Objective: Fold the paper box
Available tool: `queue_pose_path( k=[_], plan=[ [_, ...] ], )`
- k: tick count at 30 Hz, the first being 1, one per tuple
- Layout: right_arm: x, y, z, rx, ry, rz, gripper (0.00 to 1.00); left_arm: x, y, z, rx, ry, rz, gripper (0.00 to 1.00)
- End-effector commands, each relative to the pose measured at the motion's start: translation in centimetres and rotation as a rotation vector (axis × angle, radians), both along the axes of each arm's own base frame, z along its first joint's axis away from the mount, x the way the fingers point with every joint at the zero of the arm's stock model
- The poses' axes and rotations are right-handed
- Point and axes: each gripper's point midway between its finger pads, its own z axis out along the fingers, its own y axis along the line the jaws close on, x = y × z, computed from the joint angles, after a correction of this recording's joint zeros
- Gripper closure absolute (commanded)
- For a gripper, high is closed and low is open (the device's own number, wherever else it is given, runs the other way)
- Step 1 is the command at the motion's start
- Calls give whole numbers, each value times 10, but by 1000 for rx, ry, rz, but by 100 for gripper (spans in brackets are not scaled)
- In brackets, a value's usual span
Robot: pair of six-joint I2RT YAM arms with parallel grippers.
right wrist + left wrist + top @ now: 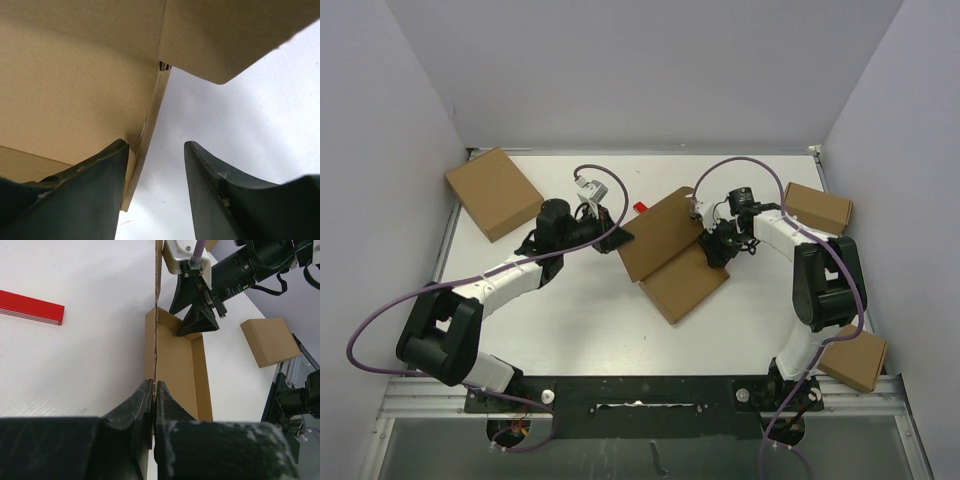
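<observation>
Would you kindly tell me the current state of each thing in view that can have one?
paper box: half folded, side walls up, lid panel raised.
left gripper: shut on the raised panel's edge.
right gripper: open, beside the cardboard, holding nothing.
far-left box: closed.
far-right box: closed.
near-right box: closed.
red block: lying flat, untouched.

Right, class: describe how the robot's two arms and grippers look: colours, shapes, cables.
The left arm and right arm have white links and bulky black joints. A purple cable loops along each. The left gripper and right gripper have dark, tapering, wedge-shaped fingers.
</observation>
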Motion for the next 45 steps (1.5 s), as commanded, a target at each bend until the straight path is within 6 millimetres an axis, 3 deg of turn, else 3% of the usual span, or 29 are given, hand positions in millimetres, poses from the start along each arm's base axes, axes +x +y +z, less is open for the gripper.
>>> queue_pose_path(
  k=[1,8,10,13,15,19,23,26,32,40,41,43,45],
  plan=[
    [6,-4,11,-9,-42,-10,54,1,-4,44,-66,-117,-20,100],
    [9,-13,6,-64,-46,-28,61,1,-4,43,-65,-115,-21,100],
    [9,-15,4,-79,-48,-33,70,1,-4,43,-65,-116,-22,100],
    [14,-17,6,-89,-63,-58,94,0,-4,44,-67,-118,-24,100],
    [17,-16,9,-85,-83,-68,99,0,-4,44,-68,-118,-23,100],
    [16,-10,13,-58,-84,-66,97,0,-4,43,-72,-115,-23,100],
    [18,-4,16,-17,-87,-76,71,-1,-6,43,-77,-111,-33,100],
    [25,1,20,39,-100,-119,67,0,-7,43,-79,-108,-36,100],
    [40,5,25,79,-151,-190,67,-1,-8,42,-81,-101,-43,100],
    [44,11,26,90,-167,-202,69,0,-13,41,-82,-94,-57,100],
    [44,12,27,93,-170,-201,71,0,-13,42,-82,-93,-58,100],
    [45,12,28,93,-170,-201,89,1,-14,41,-81,-92,-59,100],
    [44,12,29,97,-166,-192,93,2,-14,40,-79,-90,-60,100]
  ],
)
